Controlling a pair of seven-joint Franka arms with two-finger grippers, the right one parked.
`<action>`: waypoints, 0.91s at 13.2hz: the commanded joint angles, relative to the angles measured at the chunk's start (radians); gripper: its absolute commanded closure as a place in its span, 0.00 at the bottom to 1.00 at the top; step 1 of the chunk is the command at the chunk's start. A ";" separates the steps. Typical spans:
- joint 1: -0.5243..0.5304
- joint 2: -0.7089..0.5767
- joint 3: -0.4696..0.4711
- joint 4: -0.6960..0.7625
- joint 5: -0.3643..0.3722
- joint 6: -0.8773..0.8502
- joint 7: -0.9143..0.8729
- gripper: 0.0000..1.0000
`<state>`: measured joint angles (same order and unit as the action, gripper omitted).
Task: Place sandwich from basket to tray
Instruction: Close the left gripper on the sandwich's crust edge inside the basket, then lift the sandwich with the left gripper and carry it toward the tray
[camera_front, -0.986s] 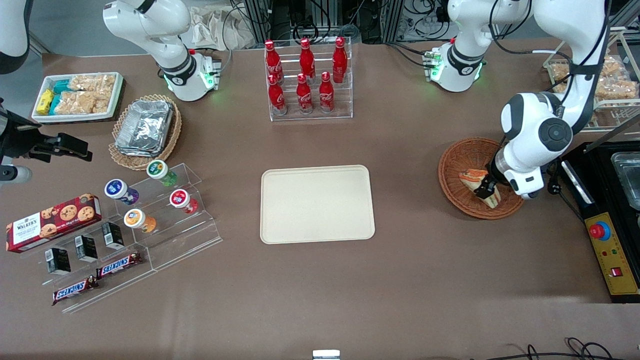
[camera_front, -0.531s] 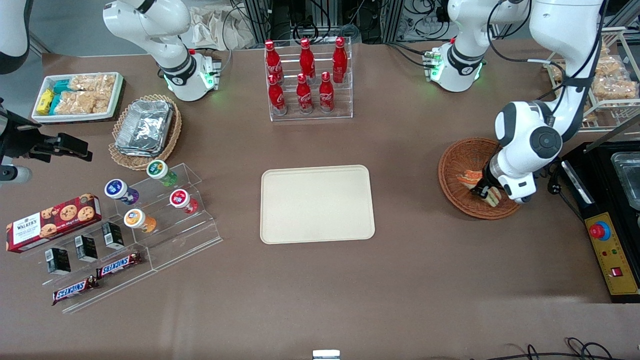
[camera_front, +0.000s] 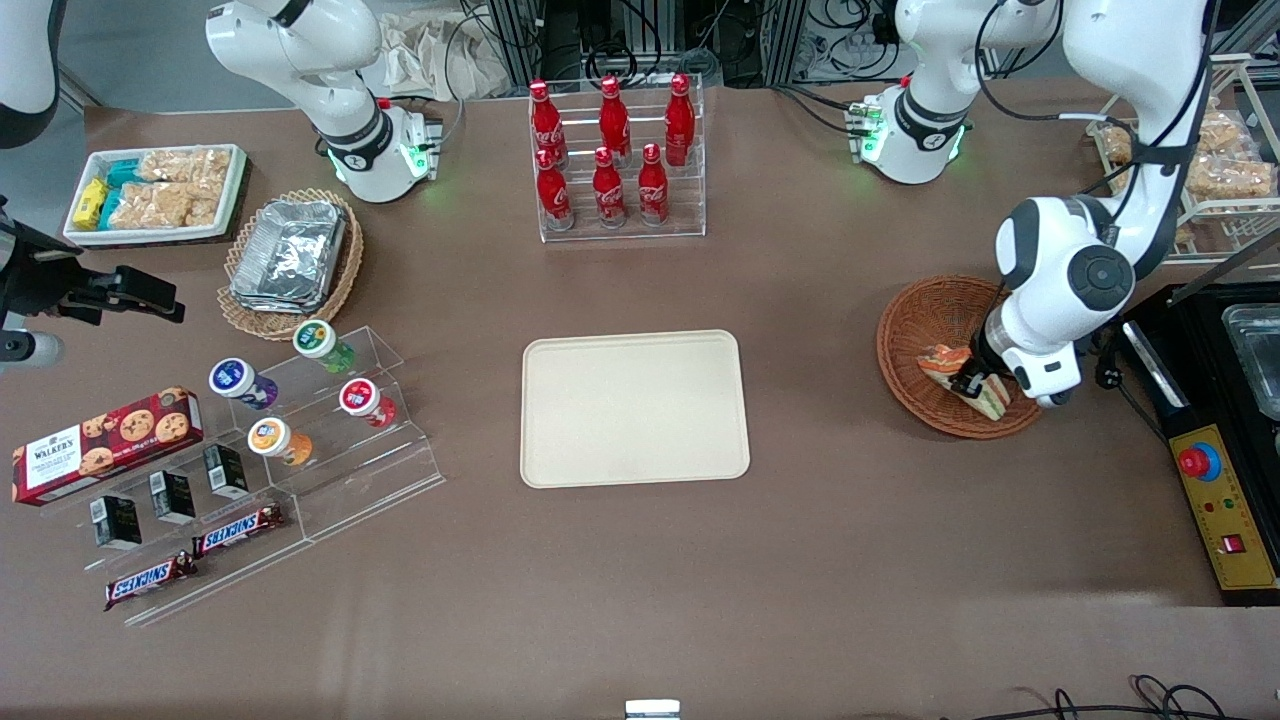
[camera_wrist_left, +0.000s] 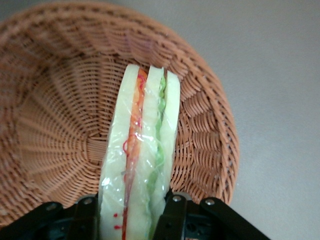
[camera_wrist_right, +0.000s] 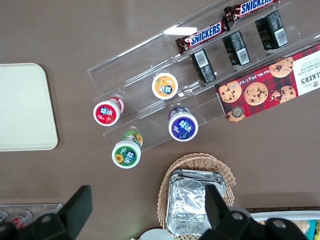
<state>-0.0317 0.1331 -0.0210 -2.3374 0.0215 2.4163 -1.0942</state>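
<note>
jaws clamped on sandwich (camera_wrist_left: 142, 160) — gripper (camera_front: 975, 385) over basket (camera_front: 925, 320) | tray (camera_front: 635, 408) bare

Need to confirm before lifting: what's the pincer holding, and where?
The pincer grips the triangular clear-wrapped sandwich around its middle, over the reddish-brown wicker basket.

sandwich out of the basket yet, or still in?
Still in: the sandwich, shut in the gripper, stands on edge over the basket.

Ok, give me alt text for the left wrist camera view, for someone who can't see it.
The gripper has its two black fingers shut on a wrapped triangular sandwich, held on edge with its orange and green filling showing. Under it is the reddish-brown wicker basket, on a brown table.
</note>
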 joint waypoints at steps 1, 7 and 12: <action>0.001 -0.105 0.001 0.065 0.021 -0.176 0.069 1.00; -0.011 -0.084 -0.075 0.413 0.021 -0.492 0.167 1.00; -0.011 -0.020 -0.184 0.585 0.023 -0.552 0.223 1.00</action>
<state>-0.0462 0.0485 -0.1697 -1.8538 0.0269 1.9130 -0.9124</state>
